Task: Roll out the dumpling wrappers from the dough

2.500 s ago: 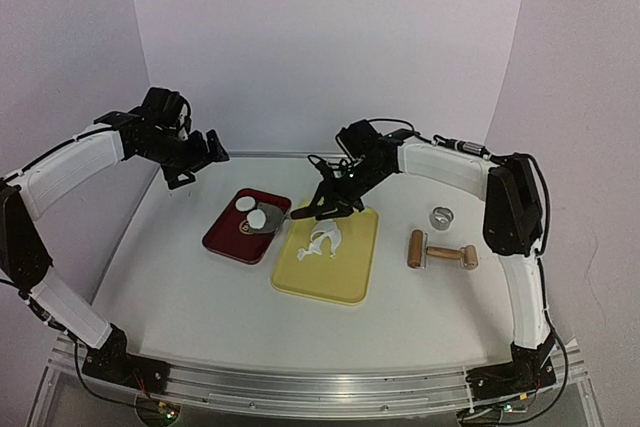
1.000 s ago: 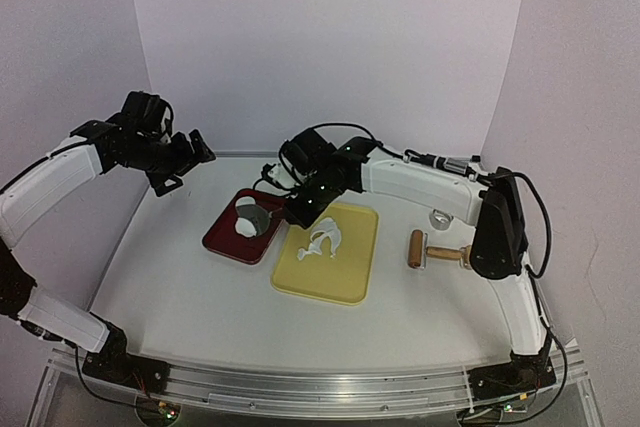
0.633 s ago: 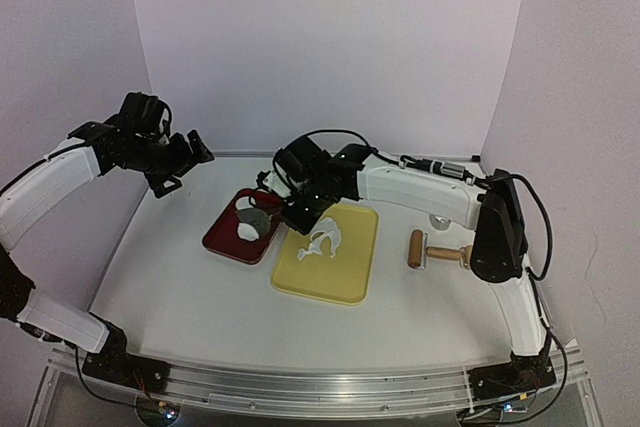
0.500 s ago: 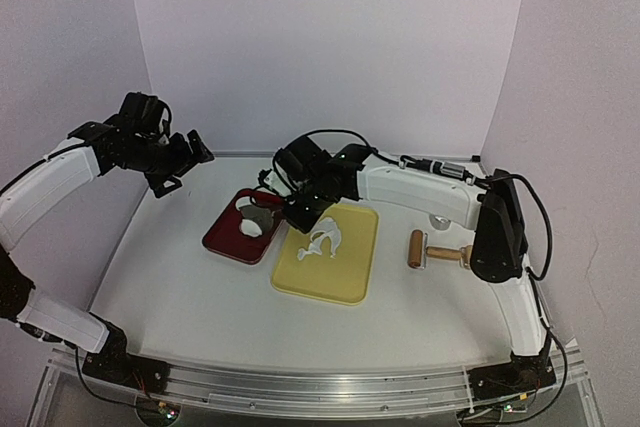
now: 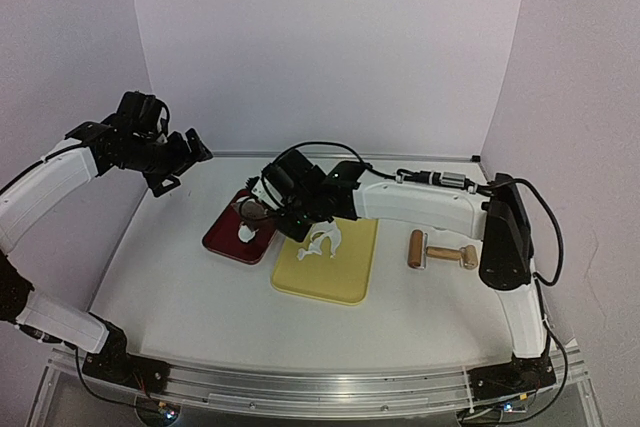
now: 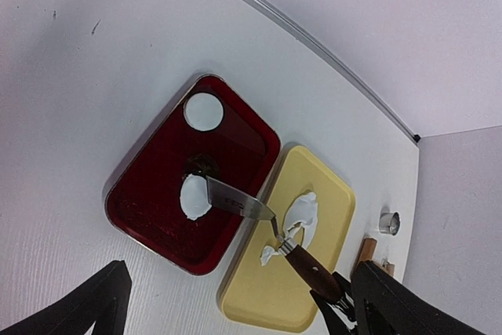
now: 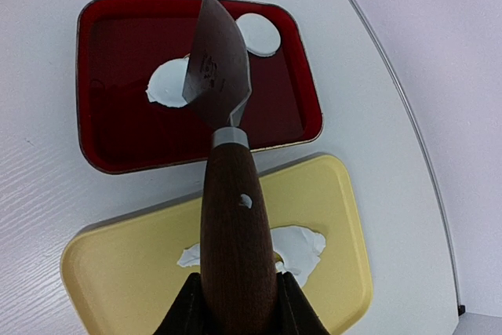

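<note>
My right gripper (image 7: 235, 292) (image 5: 292, 199) is shut on the brown wooden handle of a palette knife (image 7: 232, 217) (image 6: 314, 266). The knife's steel blade (image 7: 215, 68) (image 6: 235, 202) reaches over the red tray (image 6: 149, 217) (image 5: 222, 240). Its tip covers the edge of one dumpling wrapper (image 7: 165, 84) (image 6: 193, 197); contact is unclear. A second wrapper (image 7: 260, 34) (image 6: 203, 111) lies in the tray's far corner. The dough (image 7: 302, 245) (image 6: 302, 216) (image 5: 325, 239), a ragged white sheet, rests on the yellow tray (image 7: 118, 272) (image 5: 325, 282). My left gripper (image 5: 182, 162) (image 6: 239, 276) hangs open, high at the back left.
A wooden rolling pin (image 5: 440, 252) lies on the table right of the yellow tray. The shiny ring cutter (image 6: 389, 223) stands behind it. The right arm stretches across the table's back half.
My right gripper has carried the knife further left above the red tray. The left arm has moved a little to the left.
</note>
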Action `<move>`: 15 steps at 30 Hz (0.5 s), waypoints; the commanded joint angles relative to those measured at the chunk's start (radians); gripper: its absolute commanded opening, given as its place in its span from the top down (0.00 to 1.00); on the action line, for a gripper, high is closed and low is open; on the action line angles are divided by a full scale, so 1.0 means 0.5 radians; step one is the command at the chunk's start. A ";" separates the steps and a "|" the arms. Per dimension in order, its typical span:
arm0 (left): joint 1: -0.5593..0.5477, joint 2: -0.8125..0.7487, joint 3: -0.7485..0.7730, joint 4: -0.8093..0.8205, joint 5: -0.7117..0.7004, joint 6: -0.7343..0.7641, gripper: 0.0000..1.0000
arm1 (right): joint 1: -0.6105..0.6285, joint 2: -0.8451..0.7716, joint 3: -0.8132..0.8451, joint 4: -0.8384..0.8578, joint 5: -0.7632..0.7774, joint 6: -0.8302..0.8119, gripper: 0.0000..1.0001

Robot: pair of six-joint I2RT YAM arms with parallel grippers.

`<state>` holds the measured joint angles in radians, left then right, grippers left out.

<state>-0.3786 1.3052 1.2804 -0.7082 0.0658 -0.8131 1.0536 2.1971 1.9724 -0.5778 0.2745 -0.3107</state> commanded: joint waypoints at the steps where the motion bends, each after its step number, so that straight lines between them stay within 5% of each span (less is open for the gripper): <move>1: 0.004 -0.069 -0.004 -0.013 -0.055 -0.008 0.01 | -0.016 -0.147 0.057 0.137 0.169 0.057 1.00; 15: 0.004 -0.163 -0.051 -0.057 -0.183 0.015 0.01 | -0.133 -0.447 0.125 -0.028 0.225 0.464 1.00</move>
<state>-0.3786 1.2609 1.2617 -0.7192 0.0202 -0.8127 1.0283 2.1229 1.9858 -0.5900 0.3779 -0.1894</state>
